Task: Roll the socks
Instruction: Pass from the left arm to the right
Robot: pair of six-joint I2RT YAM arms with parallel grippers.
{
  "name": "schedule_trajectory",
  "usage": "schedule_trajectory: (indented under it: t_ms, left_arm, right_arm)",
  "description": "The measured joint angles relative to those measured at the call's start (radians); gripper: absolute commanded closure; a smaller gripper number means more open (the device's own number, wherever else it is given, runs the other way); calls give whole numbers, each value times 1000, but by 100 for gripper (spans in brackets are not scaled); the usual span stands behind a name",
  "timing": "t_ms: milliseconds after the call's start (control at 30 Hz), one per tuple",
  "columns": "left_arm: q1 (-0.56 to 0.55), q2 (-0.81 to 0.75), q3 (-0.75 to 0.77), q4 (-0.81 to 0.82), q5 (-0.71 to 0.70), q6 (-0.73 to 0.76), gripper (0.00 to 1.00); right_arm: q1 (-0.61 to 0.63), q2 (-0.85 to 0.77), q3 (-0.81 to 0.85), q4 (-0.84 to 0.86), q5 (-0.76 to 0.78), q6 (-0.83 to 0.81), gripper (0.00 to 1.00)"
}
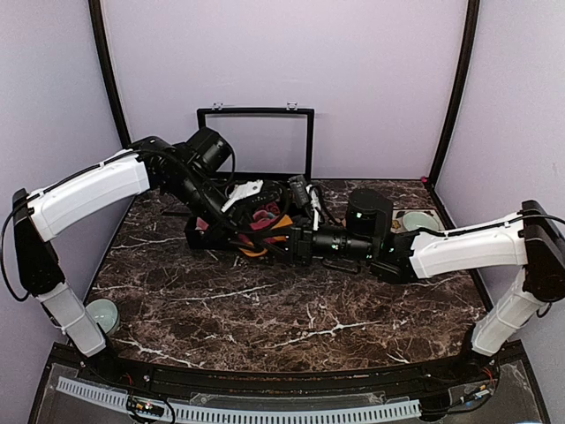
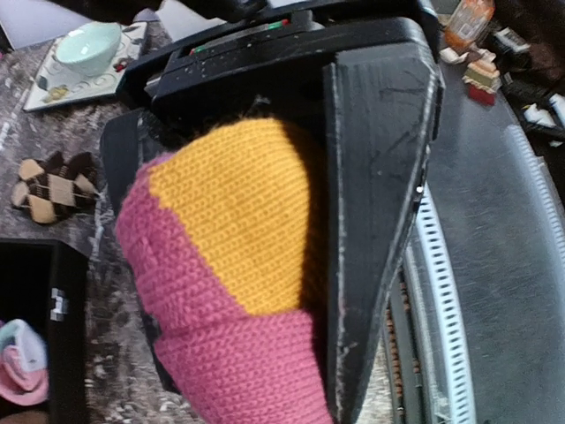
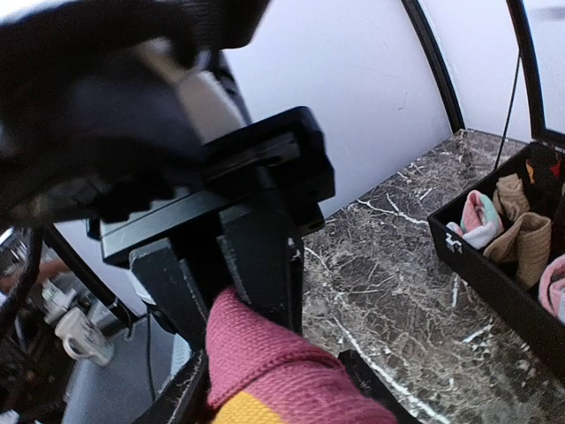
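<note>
The magenta sock with the orange toe (image 1: 261, 235) is held up between my two grippers over the back middle of the table. My left gripper (image 1: 237, 231) is shut on it; in the left wrist view the sock (image 2: 221, 265) fills the gap between the fingers (image 2: 380, 230). My right gripper (image 1: 282, 244) is shut on the same sock (image 3: 282, 371), its fingers (image 3: 172, 397) flanking the fabric right below the left gripper's black fingers. The brown-and-beige diamond sock (image 2: 48, 187) lies flat on the marble; the right arm hides it in the top view.
A black bin (image 3: 481, 265) holds pink-and-white and tan sock rolls (image 3: 481, 221); it stands behind the grippers (image 1: 205, 231). A tray with a teal bowl (image 1: 419, 219) sits at the back right. A black frame (image 1: 256, 113) stands at the back wall.
</note>
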Motion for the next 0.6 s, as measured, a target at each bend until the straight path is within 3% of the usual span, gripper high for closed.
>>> schedule_trajectory:
  t_ms: [167, 233, 300, 400, 433, 467, 533, 567, 600]
  left_arm:
    - [28, 68, 64, -114, 117, -8, 100]
    - [31, 83, 82, -150, 157, -6, 99]
    - [33, 87, 90, -176, 189, -4, 90]
    - [34, 89, 97, -200, 209, -2, 78]
    - [34, 89, 97, -203, 210, -3, 70]
    - [33, 89, 97, -203, 209, -6, 55]
    - [33, 89, 97, -190, 198, -24, 14]
    - [32, 89, 97, -186, 197, -24, 3]
    - [32, 89, 96, -170, 183, -34, 1]
  right_arm:
    - [3, -8, 19, -64, -19, -82, 75]
    - [6, -20, 19, -72, -27, -100, 87]
    - [8, -32, 19, -77, -36, -115, 100]
    - [11, -37, 19, -73, -52, -119, 100]
    - [12, -37, 21, -77, -53, -121, 100]
    - [12, -37, 26, -90, -51, -124, 100]
    - [11, -35, 44, -121, -37, -134, 100]
    - [10, -35, 52, -135, -25, -139, 100]
    - [5, -35, 61, -157, -11, -145, 100]
